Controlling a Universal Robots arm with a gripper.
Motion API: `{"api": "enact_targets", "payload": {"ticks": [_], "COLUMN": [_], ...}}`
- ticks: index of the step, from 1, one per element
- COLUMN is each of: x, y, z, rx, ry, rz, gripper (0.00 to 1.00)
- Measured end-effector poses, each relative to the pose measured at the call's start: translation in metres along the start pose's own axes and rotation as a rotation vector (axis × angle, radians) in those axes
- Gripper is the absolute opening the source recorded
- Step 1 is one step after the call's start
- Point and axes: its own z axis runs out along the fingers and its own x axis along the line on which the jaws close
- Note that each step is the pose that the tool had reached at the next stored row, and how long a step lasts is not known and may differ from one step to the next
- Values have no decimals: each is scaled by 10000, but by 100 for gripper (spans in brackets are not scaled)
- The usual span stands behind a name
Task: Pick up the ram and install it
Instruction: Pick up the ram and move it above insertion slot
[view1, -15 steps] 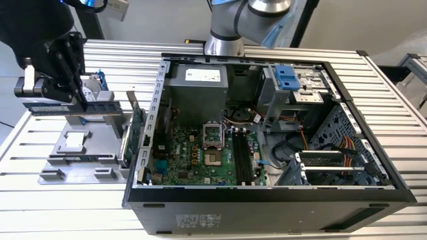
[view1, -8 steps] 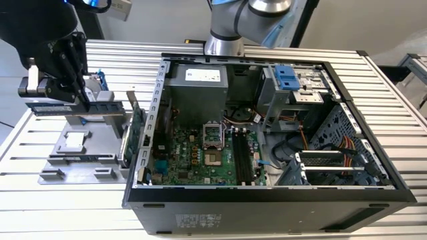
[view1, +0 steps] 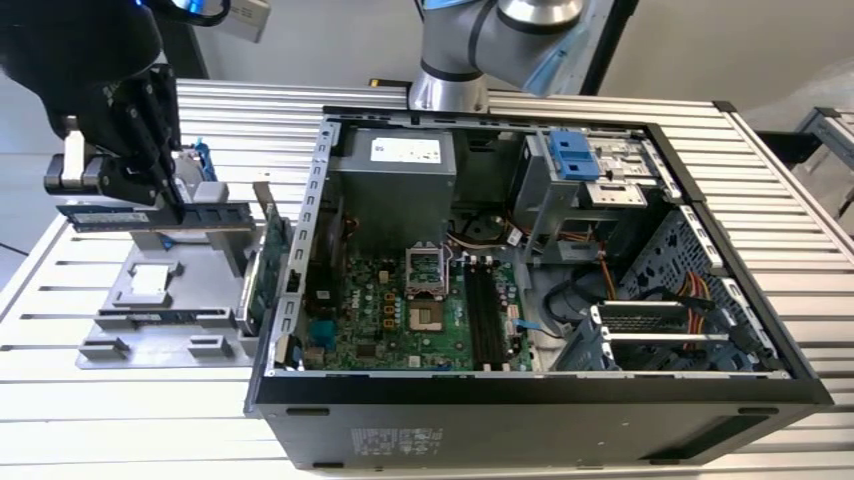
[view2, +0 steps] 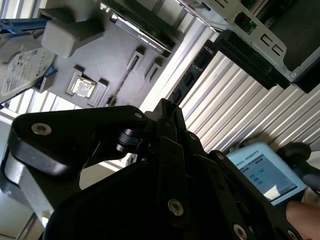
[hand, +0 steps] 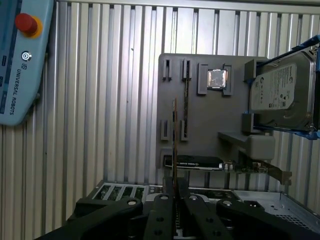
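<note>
A ribbed, silvery metal bench (view1: 120, 410) lies under bright, even light. Behind it rises a pale wall (view1: 334, 40); a second slatted metal surface (view1: 830, 135) stands at the exterior view's right.

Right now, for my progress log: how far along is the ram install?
Pickup looks done: the gripper is shut on the ram, held over the grey parts tray. Not yet done: the stick is outside the open computer case, and the motherboard's memory slots look unfilled.
</note>
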Motion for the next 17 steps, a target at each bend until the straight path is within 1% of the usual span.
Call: {"api": "enact_targets", "payload": {"ticks": [17], "x": [2], "y": [-84], "z": [-2], "rx": [0], "ry": [0], "rz": [-1], "gripper": [0]}}
